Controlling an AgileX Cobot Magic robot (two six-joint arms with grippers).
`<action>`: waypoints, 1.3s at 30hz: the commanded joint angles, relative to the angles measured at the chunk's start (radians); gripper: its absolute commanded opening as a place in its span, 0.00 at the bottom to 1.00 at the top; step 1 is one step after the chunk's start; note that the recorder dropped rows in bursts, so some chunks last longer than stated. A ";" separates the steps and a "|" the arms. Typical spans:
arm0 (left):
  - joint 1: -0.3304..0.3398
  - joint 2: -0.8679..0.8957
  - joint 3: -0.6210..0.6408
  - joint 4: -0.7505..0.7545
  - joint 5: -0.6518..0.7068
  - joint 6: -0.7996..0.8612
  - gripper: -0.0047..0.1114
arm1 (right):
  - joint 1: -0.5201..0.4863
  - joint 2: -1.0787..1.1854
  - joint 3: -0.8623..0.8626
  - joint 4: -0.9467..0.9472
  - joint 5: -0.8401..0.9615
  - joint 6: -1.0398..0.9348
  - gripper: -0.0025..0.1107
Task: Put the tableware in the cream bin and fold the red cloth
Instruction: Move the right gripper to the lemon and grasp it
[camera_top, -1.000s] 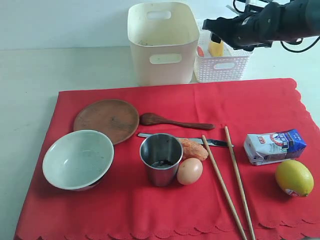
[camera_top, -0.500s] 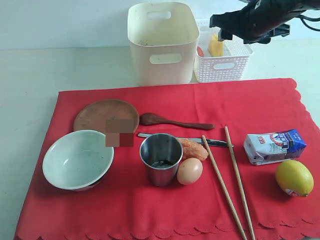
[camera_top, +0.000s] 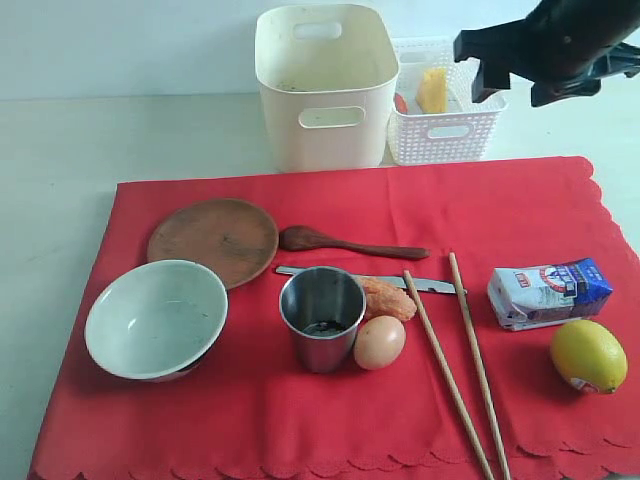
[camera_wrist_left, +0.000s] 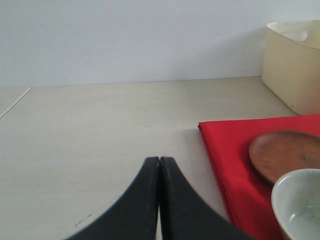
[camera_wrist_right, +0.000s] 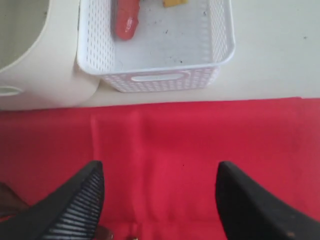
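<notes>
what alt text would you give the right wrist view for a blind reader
Two black fingers stand wide apart, holding nothing, over the red cloth. Past the cloth's edge sits a white lattice basket with a red sausage and a yellow piece inside, beside the cream bin.

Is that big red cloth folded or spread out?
Spread flat: the red cloth lies open under the bowl, cup and chopsticks.

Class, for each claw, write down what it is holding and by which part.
Nothing is held. The left claw is shut and empty above the table; the right claw is open, empty, above the red cloth.
</notes>
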 joint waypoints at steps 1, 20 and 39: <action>0.001 -0.006 -0.001 -0.006 -0.002 -0.004 0.06 | -0.003 -0.132 0.121 -0.005 0.005 0.002 0.57; 0.001 -0.006 -0.001 -0.006 -0.002 -0.004 0.06 | -0.003 -0.503 0.703 0.099 0.074 -0.034 0.57; 0.001 -0.006 -0.001 -0.006 -0.002 -0.004 0.06 | -0.003 -0.279 0.820 -0.037 -0.234 0.095 0.64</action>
